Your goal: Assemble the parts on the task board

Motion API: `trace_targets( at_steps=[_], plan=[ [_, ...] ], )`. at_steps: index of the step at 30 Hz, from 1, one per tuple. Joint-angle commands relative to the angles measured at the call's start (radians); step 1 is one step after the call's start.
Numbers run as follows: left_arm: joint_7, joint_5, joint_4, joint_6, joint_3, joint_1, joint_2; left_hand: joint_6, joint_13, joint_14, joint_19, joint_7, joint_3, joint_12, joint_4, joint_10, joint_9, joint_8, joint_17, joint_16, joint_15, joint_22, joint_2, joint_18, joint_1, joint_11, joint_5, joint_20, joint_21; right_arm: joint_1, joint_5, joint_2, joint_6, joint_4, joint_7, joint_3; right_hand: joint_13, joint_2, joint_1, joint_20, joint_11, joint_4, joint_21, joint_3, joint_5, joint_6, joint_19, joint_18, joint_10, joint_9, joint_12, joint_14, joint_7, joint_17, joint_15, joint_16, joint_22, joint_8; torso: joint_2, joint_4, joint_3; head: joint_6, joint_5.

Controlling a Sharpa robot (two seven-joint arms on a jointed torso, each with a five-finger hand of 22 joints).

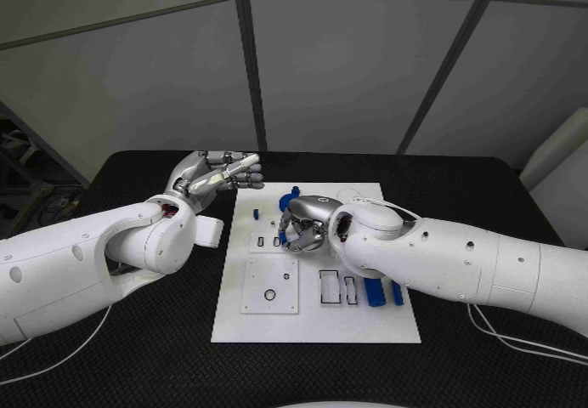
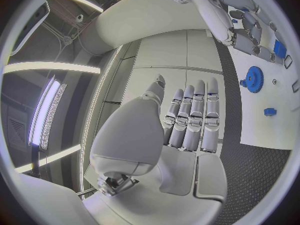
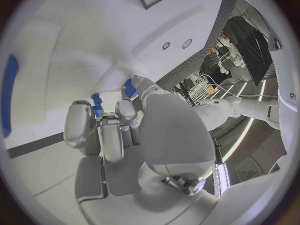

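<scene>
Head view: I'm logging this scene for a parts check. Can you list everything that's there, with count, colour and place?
Task board: one, white, middle of the table.
Table: one, black, under the board.
Gear: one, blue, far end of the board.
Small part: one, blue, on the board's left side, near the gear.
Long parts: two at least, blue, board's right side, partly under the right arm.
Left hand: silver, raised off the board's left edge, holding nothing.
Right hand: silver, fingers curled down over the board; grasp unclear.
</scene>
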Motion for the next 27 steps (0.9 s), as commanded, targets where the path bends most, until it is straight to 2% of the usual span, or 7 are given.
trace_targets(
  at_steps=[1, 19, 27],
  plan=[
    [0.002, -0.006, 0.001, 0.013, 0.001, 0.001, 0.000, -0.001, -0.001, 0.001, -0.006, 0.002, -0.001, -0.007, -0.005, -0.005, -0.001, -0.006, 0.002, -0.006, 0.003, -0.001, 0.006, -0.012, -0.005, 0.004, -0.006, 0.000, -0.004, -0.003, -0.007, 0.001, 0.031, -0.003, -0.014, -0.004, -0.003, -0.006, -0.009, 0.002, 0.001, 0.001, -0.004, 0.006, -0.003, -0.011, -0.006, -0.004, -0.012, -0.001, -0.009, 0.102, 0.002, 0.250, 0.009, 0.000, -0.002, -0.005, 0.000, 0.0000, 0.0004, -0.001, -0.002],
    [0.000, -0.006, 0.001, 0.013, 0.001, 0.001, -0.002, -0.001, -0.001, 0.001, -0.006, 0.002, -0.001, -0.007, -0.005, -0.005, -0.001, -0.006, 0.002, -0.006, 0.003, -0.001, 0.006, -0.012, -0.005, 0.004, -0.006, 0.000, -0.004, -0.003, -0.007, 0.002, 0.036, -0.005, -0.017, -0.004, -0.046, -0.024, -0.029, 0.013, 0.012, 0.010, -0.013, 0.003, -0.010, -0.045, -0.017, -0.001, -0.053, -0.003, -0.047, 0.099, 0.013, 0.239, 0.020, -0.005, -0.015, -0.020, 0.000, -0.0002, -0.0001, 0.000, -0.002],
    [-0.002, -0.006, 0.000, 0.015, 0.001, 0.001, -0.002, -0.001, -0.001, 0.001, -0.006, 0.003, -0.001, -0.007, -0.005, -0.005, -0.001, -0.006, 0.002, -0.007, 0.003, -0.001, 0.006, -0.012, -0.006, 0.004, -0.006, 0.001, -0.004, -0.003, -0.007, 0.002, 0.016, -0.003, -0.016, -0.004, -0.101, -0.045, -0.040, 0.026, 0.029, 0.023, -0.023, -0.019, -0.051, -0.124, -0.030, 0.002, -0.108, -0.020, -0.091, 0.095, 0.029, 0.224, 0.034, -0.012, -0.030, -0.042, 0.000, 0.0000, 0.0002, 0.000, -0.003]
  ],
)
